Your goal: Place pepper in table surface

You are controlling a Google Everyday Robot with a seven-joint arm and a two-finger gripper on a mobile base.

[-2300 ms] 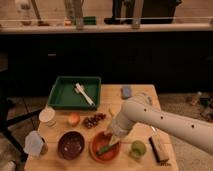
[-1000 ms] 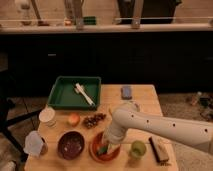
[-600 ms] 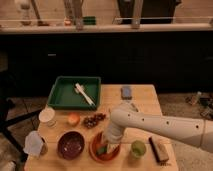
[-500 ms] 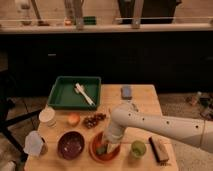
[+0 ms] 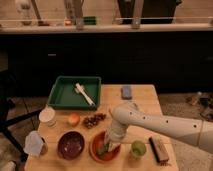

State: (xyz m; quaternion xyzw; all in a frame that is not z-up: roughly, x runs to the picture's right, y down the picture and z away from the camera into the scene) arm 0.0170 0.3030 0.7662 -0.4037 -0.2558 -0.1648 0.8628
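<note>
At the far left, near the front edge of the table surface (image 5: 145, 98), we see a crumpled clear plastic wrap (image 5: 34, 144). Just behind it stands a small white container (image 5: 47, 116). Further back lies a dark green tray (image 5: 64, 95), and a pale elongated utensil (image 5: 84, 93) lies in it at a slant. In front of the tray there is a small orange fruit (image 5: 74, 119), and beside it a dark brown cluster (image 5: 93, 120) that we cannot identify. In the front row a dark brown bowl (image 5: 71, 145) stands, and to its right an orange-red bowl (image 5: 96, 150).

The pepper (image 5: 103, 149) is inside this orange-red bowl and shows as a small green shape. The gripper (image 5: 109, 145) is lowered into the same bowl, right at the pepper. The gripper is partly open and closing, but we cannot tell whether it holds the pepper. The white arm (image 5: 170, 127) comes in from the right and crosses over the table.

To the right of the bowl stands a round light-green cup (image 5: 138, 148), then a dark brush-like object (image 5: 159, 149). At the back of the table lies a small blue-grey object (image 5: 126, 91).
</note>
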